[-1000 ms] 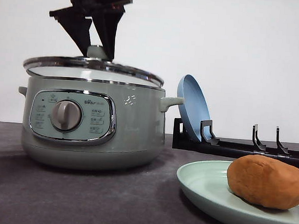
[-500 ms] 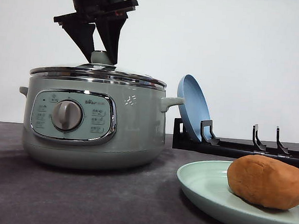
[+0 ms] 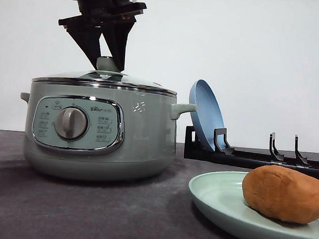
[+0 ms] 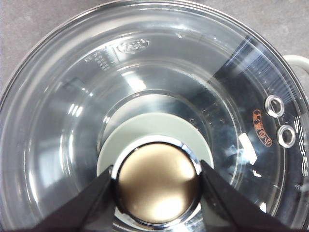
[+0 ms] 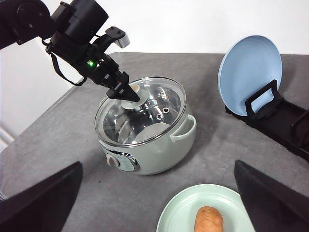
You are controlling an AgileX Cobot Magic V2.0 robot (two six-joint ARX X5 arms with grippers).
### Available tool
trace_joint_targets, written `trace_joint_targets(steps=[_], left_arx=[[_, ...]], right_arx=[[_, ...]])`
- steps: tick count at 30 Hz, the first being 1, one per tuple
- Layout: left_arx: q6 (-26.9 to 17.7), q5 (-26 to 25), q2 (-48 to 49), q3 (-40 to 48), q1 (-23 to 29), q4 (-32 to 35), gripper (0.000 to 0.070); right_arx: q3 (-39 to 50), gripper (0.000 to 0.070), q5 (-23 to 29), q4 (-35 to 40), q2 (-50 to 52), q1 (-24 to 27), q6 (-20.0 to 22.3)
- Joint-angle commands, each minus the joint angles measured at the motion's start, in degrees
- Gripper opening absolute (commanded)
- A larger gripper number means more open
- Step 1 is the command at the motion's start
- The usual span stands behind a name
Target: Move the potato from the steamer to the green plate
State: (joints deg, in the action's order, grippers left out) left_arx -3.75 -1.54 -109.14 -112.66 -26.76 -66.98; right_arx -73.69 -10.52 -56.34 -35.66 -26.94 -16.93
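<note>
Potato [image 3: 284, 194] sits on the green plate [image 3: 219, 203], near the front right of the tabletop [image 3: 87, 213], so we judge the transfer itself done and the step in hand to be closing up the steamer [image 3: 98, 129]. Our left claw [image 3: 108, 53] stands above the pot with its two dark fingers [image 4: 89, 203] pressed against either side of the lid knob [image 4: 158, 182], clamped on it; the glass lid [image 5: 140, 113] looks level and seated on the pot's chrome rim all round. Through the glass, in the left wrist view, we see a shiny grey metal inside and no food inside. Our right claw [image 5: 157, 198] hangs high over the plate with its fingers wide apart and nothing between them. A blue plate [image 3: 204, 116] leans upright in a black rack [image 3: 255, 156] behind, well apart from the pot. Next, we think, the left claw should part its fingers cleanly off the knob and lift straight up, so that the lid is not dragged or tipped.
</note>
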Motion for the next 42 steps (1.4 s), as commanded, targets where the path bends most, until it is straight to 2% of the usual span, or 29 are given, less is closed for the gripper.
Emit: trace_joint_targets(steps=[1, 3, 4, 7, 14, 16, 29, 42], left_arx=[[0.0, -0.4, -1.7, -1.7, -0.2, -0.7, 0.0], [0.3, -0.4, -1.7, -1.7, -0.1, -0.8, 0.0008], [0.3, -0.4, -1.7, -1.7, -0.1, -0.7, 0.0048], [0.4, -0.4, -1.7, -1.7, -0.1, -0.7, 0.02], [1.4, -0.4, -0.7, -2.1, -0.1, -0.6, 0.0616], [1.4, -0.4, 0.1, -2.1, -0.1, -0.5, 0.0691], [1.4, -0.4, 10.0, -2.1, -0.1, -2.5, 0.07], [0.2, -0.4, 26.5, -0.3, -0.1, -4.5, 0.07]], right_arx=[[-1.0, 0.0636, 0.0, 0.6, -0.3, -0.3, 0.0], [-1.0, 0.0636, 0.0, 0.6, -0.3, -0.3, 0.0], [-1.0, 0.0636, 0.0, 0.6, -0.3, -0.3, 0.0], [-1.0, 0.0636, 0.0, 0.6, -0.3, -0.3, 0.0], [-1.0, 0.0636, 0.0, 0.6, -0.3, -0.3, 0.0], [-1.0, 0.0636, 0.1, 0.6, -0.3, -0.3, 0.0], [-0.9, 0.0636, 0.0, 0.4, -0.3, -0.3, 0.6], [-0.9, 0.0636, 0.1, -1.4, -0.3, -0.3, 2.5]])
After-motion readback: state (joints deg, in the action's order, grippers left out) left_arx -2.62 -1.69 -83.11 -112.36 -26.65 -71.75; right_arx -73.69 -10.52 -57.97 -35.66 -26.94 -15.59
